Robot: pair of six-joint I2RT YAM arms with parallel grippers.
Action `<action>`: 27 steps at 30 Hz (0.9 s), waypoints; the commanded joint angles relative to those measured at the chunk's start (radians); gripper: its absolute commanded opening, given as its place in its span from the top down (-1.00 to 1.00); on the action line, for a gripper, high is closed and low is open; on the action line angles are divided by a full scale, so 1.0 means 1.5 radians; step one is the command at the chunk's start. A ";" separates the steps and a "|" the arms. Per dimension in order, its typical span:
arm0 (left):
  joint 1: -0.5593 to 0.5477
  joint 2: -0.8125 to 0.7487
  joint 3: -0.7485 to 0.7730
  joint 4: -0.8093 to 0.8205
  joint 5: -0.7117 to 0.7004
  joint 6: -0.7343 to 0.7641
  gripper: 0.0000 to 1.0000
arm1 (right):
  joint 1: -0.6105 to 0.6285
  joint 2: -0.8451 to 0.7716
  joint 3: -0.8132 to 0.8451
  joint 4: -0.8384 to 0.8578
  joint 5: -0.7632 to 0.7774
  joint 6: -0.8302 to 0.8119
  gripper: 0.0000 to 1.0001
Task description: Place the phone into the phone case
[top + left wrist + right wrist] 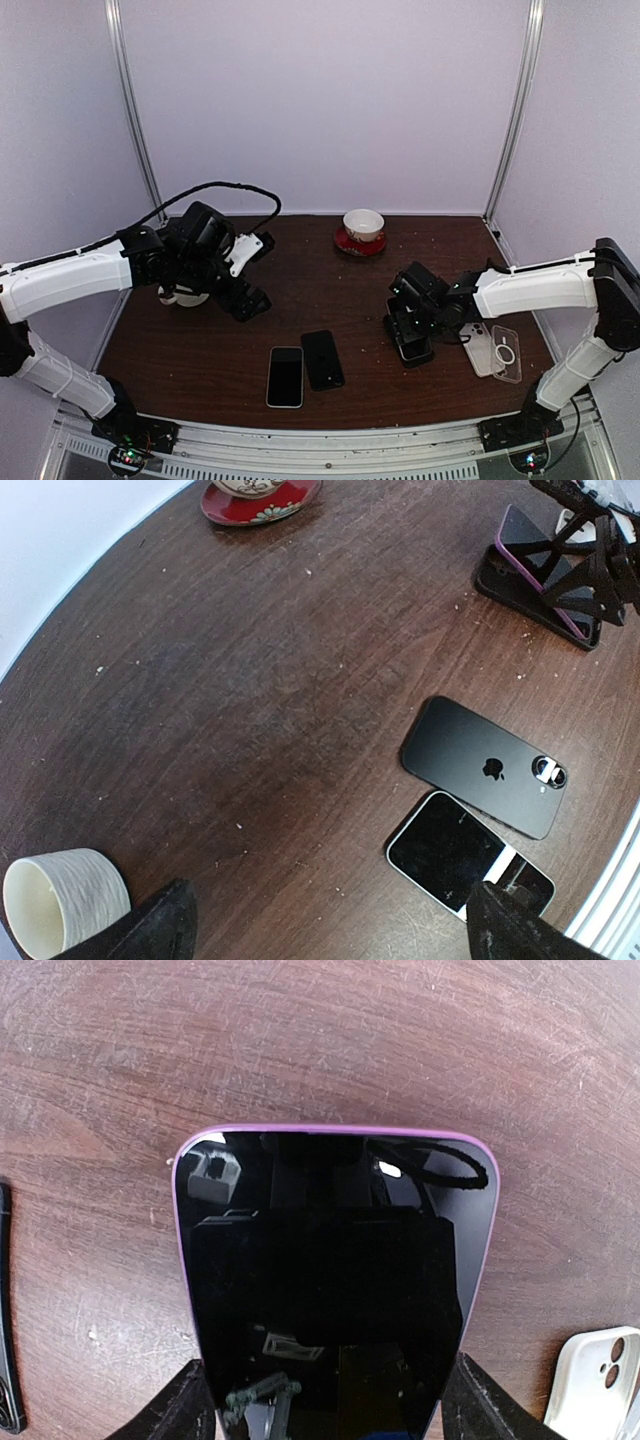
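Note:
My right gripper (413, 318) is shut on a purple-edged phone (330, 1280), one finger on each long edge, screen facing the wrist camera. In the left wrist view the phone (540, 570) is tilted, its lower end over a black phone case (500, 588) lying on the table. The face-down black phone's edge shows at the far left of the right wrist view (5, 1360). My left gripper (245, 300) is open and empty above the table's left part, its fingertips (150, 930) spread wide.
A white-edged phone (285, 376) lies face up beside a black phone (322, 359) lying face down at front centre. A white case (478, 348) and a clear case (507, 353) lie at right. A ribbed cup (185, 295) stands at left, a bowl on a red saucer (362, 228) at back.

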State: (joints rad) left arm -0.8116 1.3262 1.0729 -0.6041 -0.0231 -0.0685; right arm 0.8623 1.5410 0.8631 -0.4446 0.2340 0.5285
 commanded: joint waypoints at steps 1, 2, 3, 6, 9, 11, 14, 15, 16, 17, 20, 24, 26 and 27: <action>0.001 0.003 -0.001 0.013 0.000 0.010 -0.95 | 0.015 0.001 0.011 -0.003 0.020 0.025 0.03; 0.001 0.003 -0.001 0.013 0.001 0.010 -0.95 | 0.015 0.000 0.008 -0.007 0.020 0.028 0.04; 0.002 0.003 0.000 0.013 0.002 0.010 -0.95 | 0.015 -0.001 0.004 -0.010 0.022 0.031 0.04; 0.001 0.004 0.000 0.013 0.002 0.010 -0.95 | 0.015 -0.005 -0.008 -0.006 0.019 0.033 0.05; 0.001 0.004 0.000 0.013 0.002 0.010 -0.95 | 0.015 -0.006 -0.006 -0.016 0.002 0.028 0.05; 0.002 0.005 0.000 0.013 0.003 0.010 -0.95 | 0.015 -0.006 0.000 -0.032 -0.017 0.019 0.05; 0.002 0.006 0.001 0.013 0.006 0.010 -0.95 | 0.015 -0.003 0.008 -0.059 -0.031 0.013 0.05; 0.001 0.006 0.001 0.013 0.006 0.010 -0.95 | 0.015 -0.003 0.006 -0.062 -0.031 0.014 0.05; 0.001 0.007 0.001 0.013 0.006 0.010 -0.95 | 0.015 -0.002 0.004 -0.061 -0.030 0.014 0.05; 0.002 0.007 0.001 0.013 0.006 0.010 -0.95 | 0.015 0.001 0.002 -0.059 -0.030 0.014 0.05; 0.002 0.008 0.001 0.013 0.006 0.010 -0.95 | 0.015 0.014 0.006 -0.067 -0.027 0.028 0.05; 0.002 0.009 0.002 0.013 0.006 0.010 -0.95 | 0.016 0.025 0.017 -0.095 -0.024 0.058 0.05; 0.002 0.009 0.002 0.013 0.006 0.010 -0.95 | 0.015 0.028 0.016 -0.103 -0.024 0.074 0.04; 0.002 0.010 0.002 0.013 0.006 0.010 -0.95 | 0.015 0.033 0.017 -0.108 -0.025 0.080 0.01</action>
State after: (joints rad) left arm -0.8116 1.3346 1.0729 -0.6037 -0.0223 -0.0681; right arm 0.8795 1.5696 0.8753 -0.5339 0.1955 0.5896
